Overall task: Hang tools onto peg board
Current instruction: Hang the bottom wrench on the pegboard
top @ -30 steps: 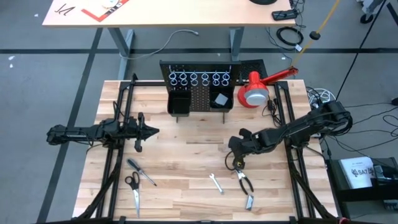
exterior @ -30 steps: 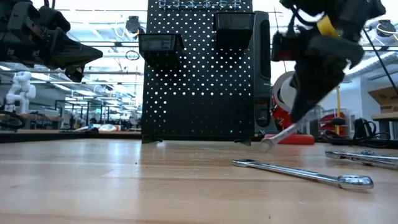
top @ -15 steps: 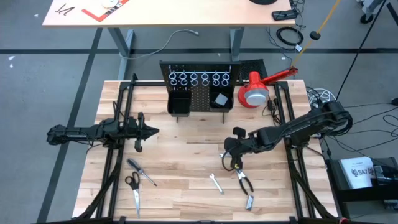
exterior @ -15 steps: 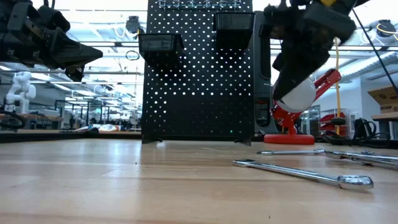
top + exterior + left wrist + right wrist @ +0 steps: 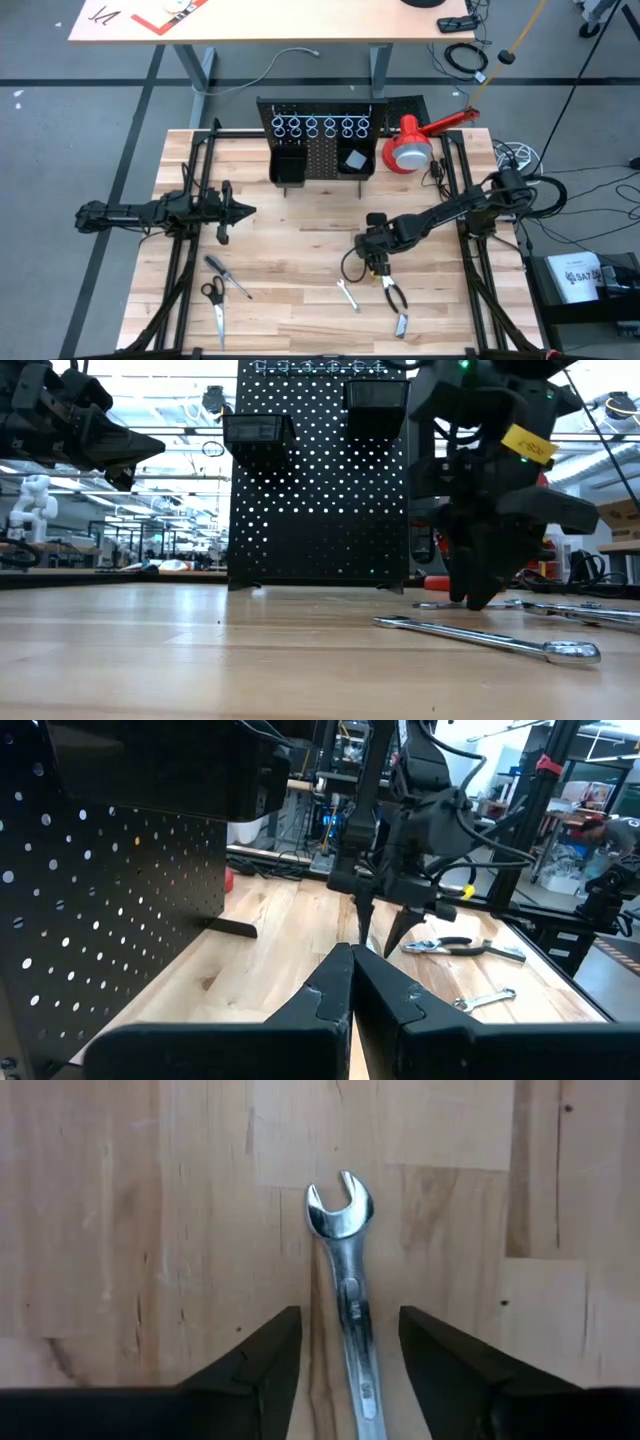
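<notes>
In front of the peg board, which stands upright at the far edge of the wooden table with its row of silver rings along the top and two black bins below them, the right gripper has dropped low over the boards, pointing down. Its fingers are spread apart and straddle the shaft of a small silver wrench lying flat on the wood; the wrench's open jaw end sticks out just past the fingertips, and the pads look close to the shaft on either side without gripping it. On the side of that gripper away from the peg board lie the black-handled pliers, and a second wrench rests just beside them toward the table's middle. Farther from the peg board, off toward the left arm's side, sit a thin screwdriver and black-handled scissors, near each other. The left gripper hovers well clear of the tools, level with the table's middle and out to the left of the peg board, its fingers pressed together on nothing. A red-and-white lamp stands just beside the peg board on the right arm's side.
</notes>
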Tool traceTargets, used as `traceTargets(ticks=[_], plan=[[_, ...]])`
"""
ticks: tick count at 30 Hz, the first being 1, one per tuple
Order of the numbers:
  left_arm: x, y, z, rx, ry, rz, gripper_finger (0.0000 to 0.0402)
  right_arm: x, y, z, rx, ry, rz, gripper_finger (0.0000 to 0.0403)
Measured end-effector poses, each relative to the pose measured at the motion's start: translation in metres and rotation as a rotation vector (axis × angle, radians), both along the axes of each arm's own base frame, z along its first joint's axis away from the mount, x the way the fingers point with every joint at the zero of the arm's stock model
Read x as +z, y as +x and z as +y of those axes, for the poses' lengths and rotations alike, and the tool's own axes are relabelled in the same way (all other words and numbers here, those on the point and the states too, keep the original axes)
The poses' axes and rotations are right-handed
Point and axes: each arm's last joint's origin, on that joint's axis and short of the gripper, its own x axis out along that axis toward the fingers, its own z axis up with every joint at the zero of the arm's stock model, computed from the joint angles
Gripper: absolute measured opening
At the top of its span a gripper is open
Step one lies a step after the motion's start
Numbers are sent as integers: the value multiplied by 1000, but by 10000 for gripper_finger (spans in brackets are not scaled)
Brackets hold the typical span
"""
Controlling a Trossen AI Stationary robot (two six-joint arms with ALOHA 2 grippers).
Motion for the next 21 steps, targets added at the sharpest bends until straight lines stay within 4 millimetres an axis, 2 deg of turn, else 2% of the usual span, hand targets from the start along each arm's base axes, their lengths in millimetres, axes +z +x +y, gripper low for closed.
traceTargets(ticks=[5, 12, 21], plan=[[0, 0, 0, 0, 0, 0, 13, -8, 3, -9, 0, 71, 47, 110], [0, 0, 0, 0, 0, -3, 13, -8, 4, -16, -1, 120, 60, 17], [0, 0, 0, 0, 0, 0, 13, -6, 7, -15, -20, 129, 25, 1]])
